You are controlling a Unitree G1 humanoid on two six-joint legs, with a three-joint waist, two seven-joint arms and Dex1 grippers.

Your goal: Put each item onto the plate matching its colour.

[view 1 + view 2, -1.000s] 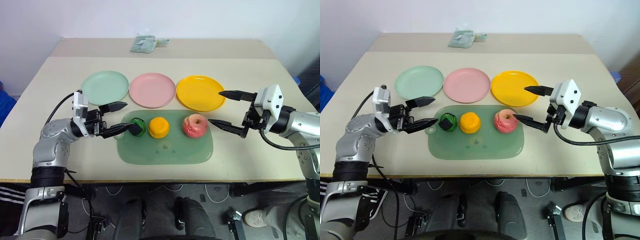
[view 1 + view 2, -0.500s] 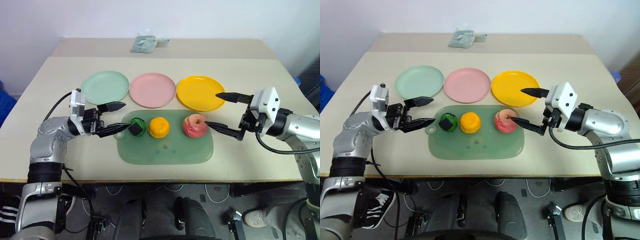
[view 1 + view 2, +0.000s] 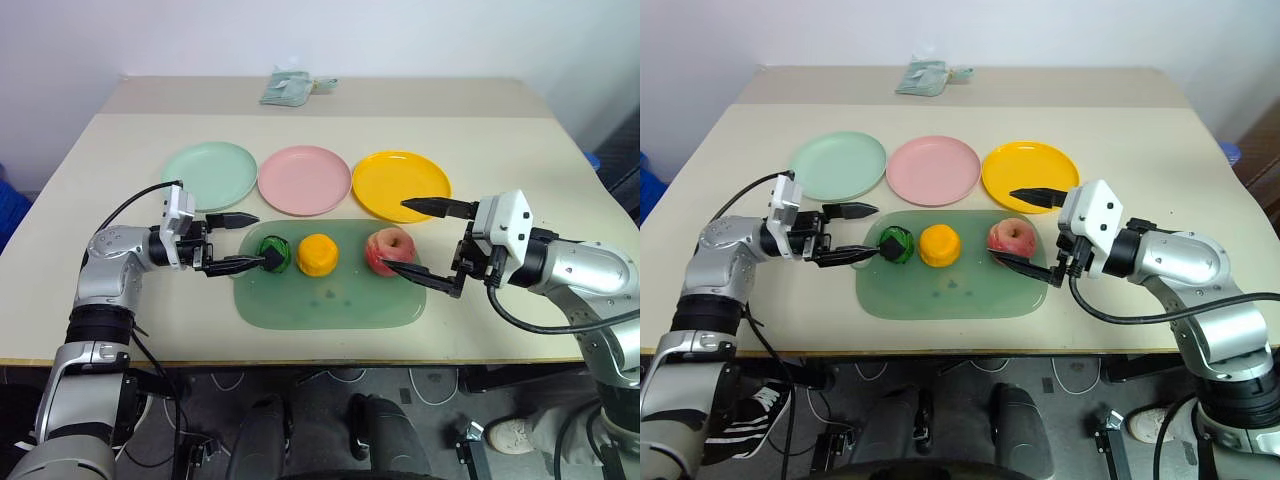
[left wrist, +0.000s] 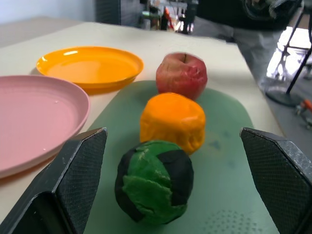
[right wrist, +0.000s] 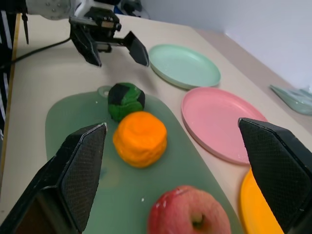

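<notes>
Listing what we see on the beige table (image 3: 500,135): a pale green mat (image 3: 330,300) carries three toy foods in a row, none yet on a plate. We count a green and black ball (image 3: 274,252) at the mat's left end, an orange piece (image 3: 317,254) in the middle, just beside the ball, and a pinkish-red apple (image 3: 390,250) toward the right end. Behind the mat, along its far edge, we note three round plates side by side: a mint green plate (image 3: 210,175) on the left, a pink plate (image 3: 304,179) in the centre, a yellow-orange plate (image 3: 401,185) on the right. Our left gripper (image 3: 248,240) lies level at the mat's left end, fingers spread wide and empty, one on each side of the ball, its near fingertip close against it. Our right gripper (image 3: 425,243) comes in from the right, likewise spread and empty, its fingers flanking the apple, the farther one over the yellow-orange plate's near rim. A folded greenish packet (image 3: 290,86) sits at the table's far edge.
</notes>
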